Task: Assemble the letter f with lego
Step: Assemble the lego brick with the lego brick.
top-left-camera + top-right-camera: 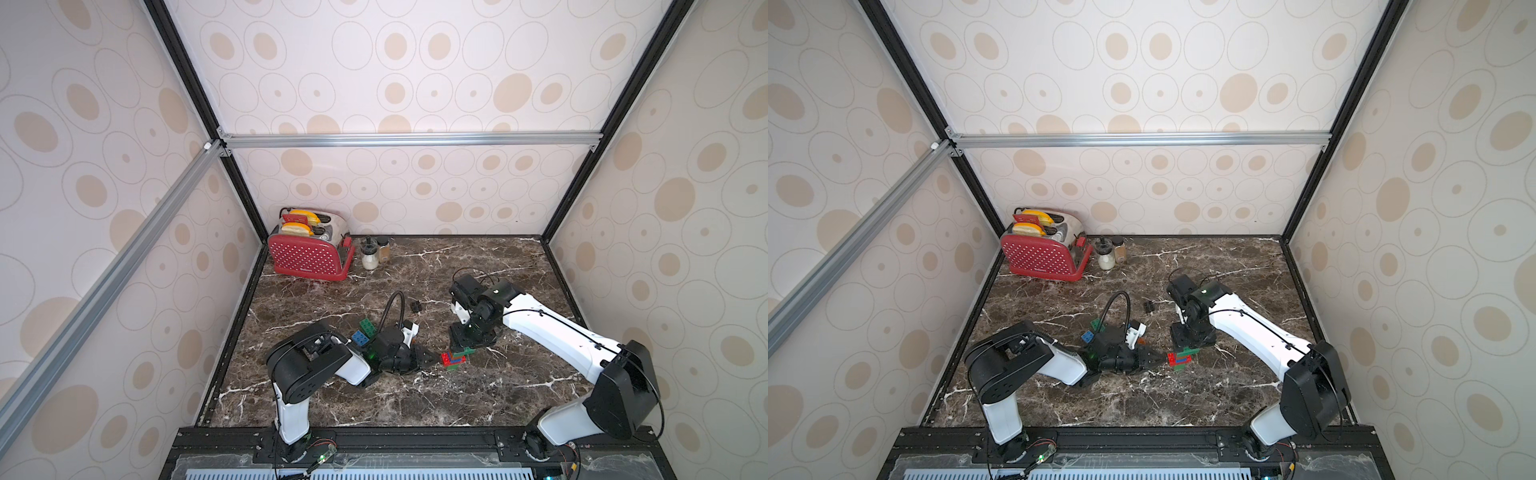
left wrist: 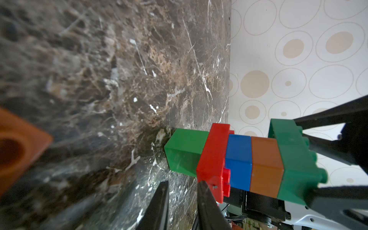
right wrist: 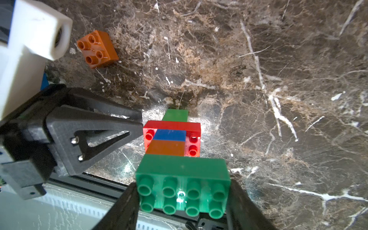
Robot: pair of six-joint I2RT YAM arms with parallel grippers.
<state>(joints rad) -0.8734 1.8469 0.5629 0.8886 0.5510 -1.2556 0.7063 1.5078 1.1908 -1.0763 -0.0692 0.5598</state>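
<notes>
At the desk's (image 1: 415, 395) middle, right pincer (image 3: 182, 196) clamped from above on a green oblong brick (image 3: 182, 169), one finger against each short end. Directly beneath that brick, pressed together in a column: orange brick (image 2: 265, 163), blue brick (image 2: 238, 159), red oblong brick (image 2: 213, 155), then green square brick (image 2: 185, 151) at the foot, apparently resting on the desk. Long axis of this lego stack (image 1: 456, 358) upright, straight down from the right pincer. Both oblong bricks laid crosswise, jutting sideways like the strokes of an f. Left pincer (image 3: 141, 124) slightly open, gripping nothing, tips touching one end of the red oblong brick from the side. Right arm plainly the nearer, already holding; probably little left beyond a downward press or a letting-go. Farther out, loose on the desk: spare orange brick (image 3: 97, 49) near, spare blue brick (image 1: 360, 337) and spare green brick (image 1: 368, 326) behind the left arm, black brick (image 1: 416, 306) well apart.
</notes>
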